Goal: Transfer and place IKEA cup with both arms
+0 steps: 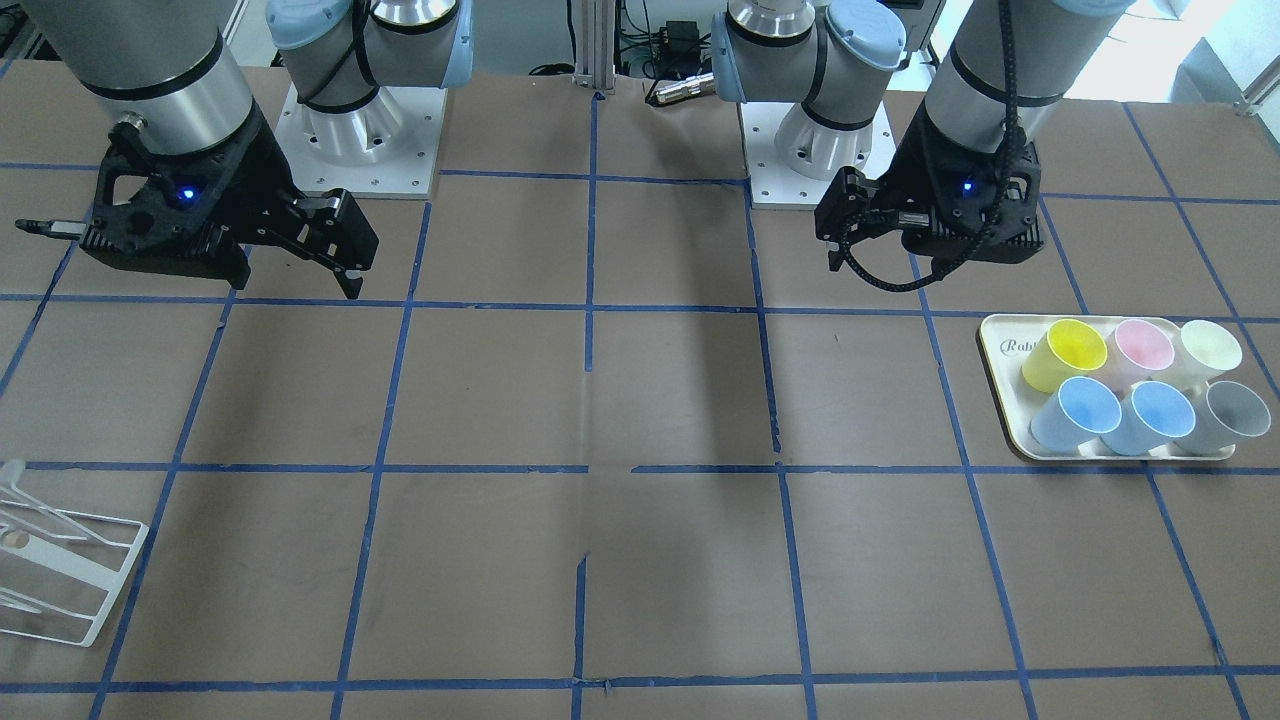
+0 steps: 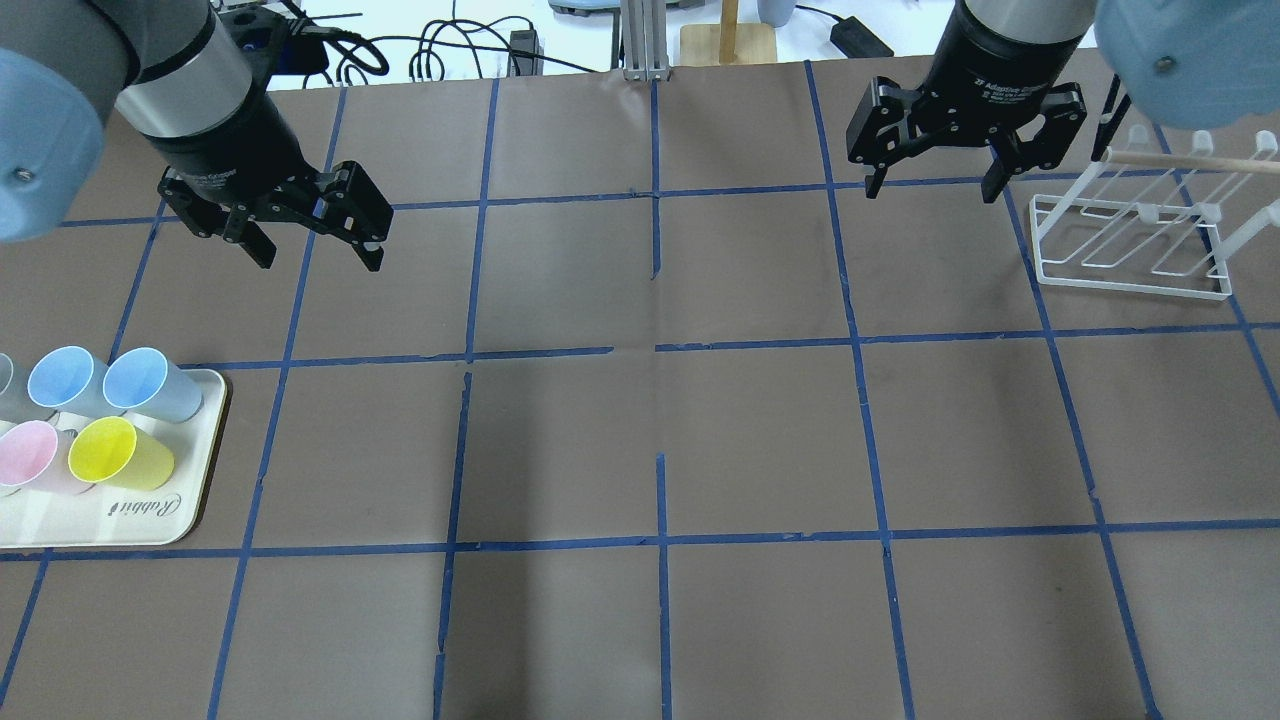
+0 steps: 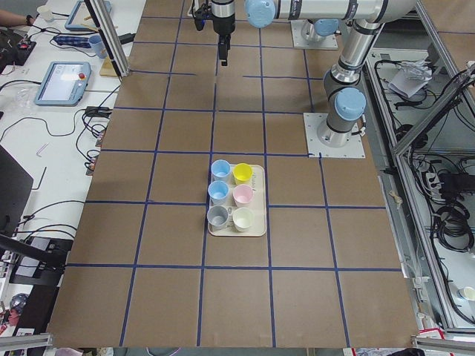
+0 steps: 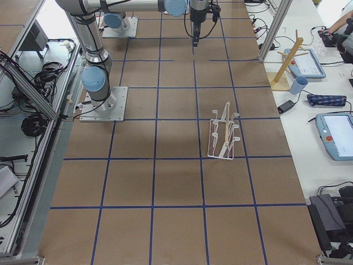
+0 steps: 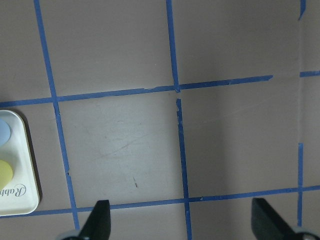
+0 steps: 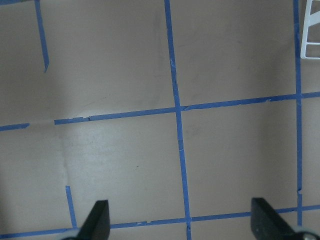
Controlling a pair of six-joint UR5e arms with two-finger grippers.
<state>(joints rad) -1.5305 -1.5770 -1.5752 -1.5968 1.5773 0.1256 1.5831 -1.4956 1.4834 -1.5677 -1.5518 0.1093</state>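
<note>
Two pale blue IKEA cups (image 2: 145, 385) (image 2: 60, 380) stand upright in a cream tray (image 2: 150, 520) at the table's left edge. They also show in the front view (image 1: 1080, 412) (image 1: 1150, 415) and the left side view (image 3: 220, 169) (image 3: 218, 191). My left gripper (image 2: 315, 255) hangs open and empty above the table, beyond and to the right of the tray; it also shows in the front view (image 1: 835, 235). My right gripper (image 2: 930, 190) is open and empty, just left of the white rack, and shows in the front view (image 1: 345, 265). Both wrist views show open fingers (image 5: 100, 220) (image 6: 100, 220) over bare table.
The tray also holds a yellow cup (image 2: 115, 450), a pink cup (image 2: 28, 455), a grey cup (image 1: 1235, 412) and a cream cup (image 1: 1210, 348). A white wire rack (image 2: 1130, 240) stands at the far right. Brown table with a blue tape grid (image 2: 660, 345).
</note>
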